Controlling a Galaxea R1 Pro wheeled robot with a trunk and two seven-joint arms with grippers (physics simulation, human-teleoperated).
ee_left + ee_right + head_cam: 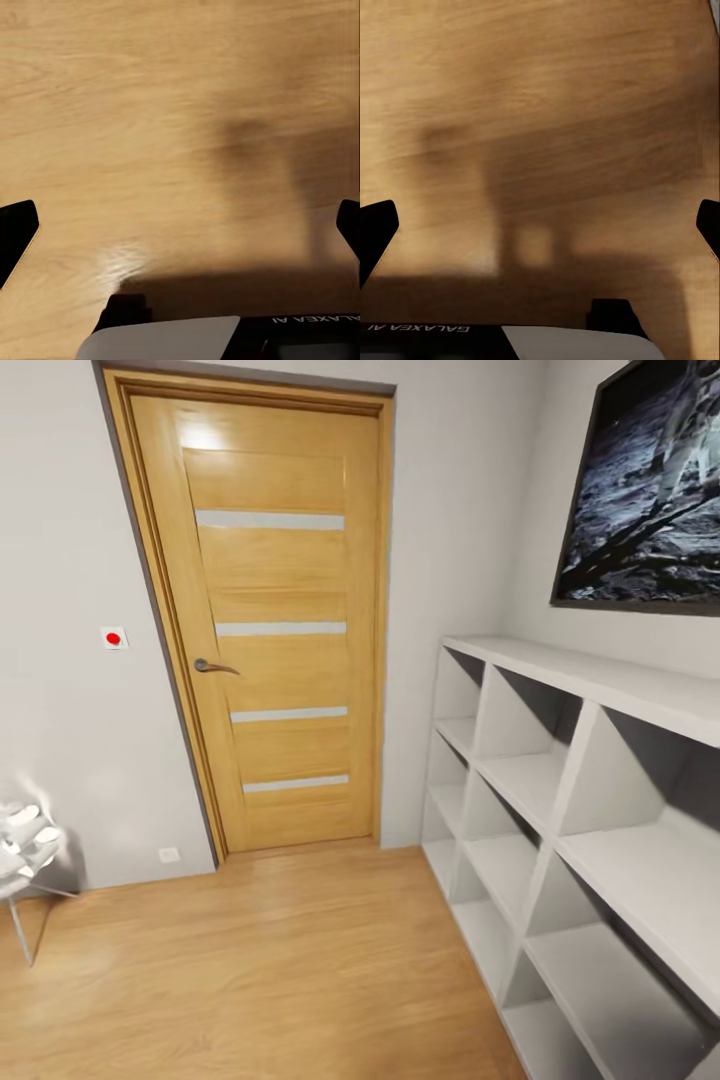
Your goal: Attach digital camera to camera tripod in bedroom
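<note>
Bedroom [300, 960]: the head view showed a corner of this room, with a light wood plank floor and pale grey walls. A wooden door [275, 640] with 4 pale horizontal strips and a metal lever handle [214, 667] stood shut in the far wall. Beside it, on the wall, sat a small white plate with a red button [113, 638], and a white socket [169, 854] lay low near the floor. A white cube shelf [590, 810] ran along the right-hand wall, its visible compartments bare, and a dark framed poster [650, 490] hung above it. At the left edge, a pale object on thin metal legs [25, 855] was cut off by the frame; its nature could not be told.

Left gripper [180, 225]: in the left wrist view, its 2 dark fingertips [16, 229] appeared at opposite edges of the picture, so the jaws were spread wide, with nothing between them and only shadowed floor beyond.

Right gripper [540, 225]: in the right wrist view, the jaws were likewise spread wide, the fingertips [376, 225] at opposite edges, grasping nothing, above shadowed plank floor.
</note>
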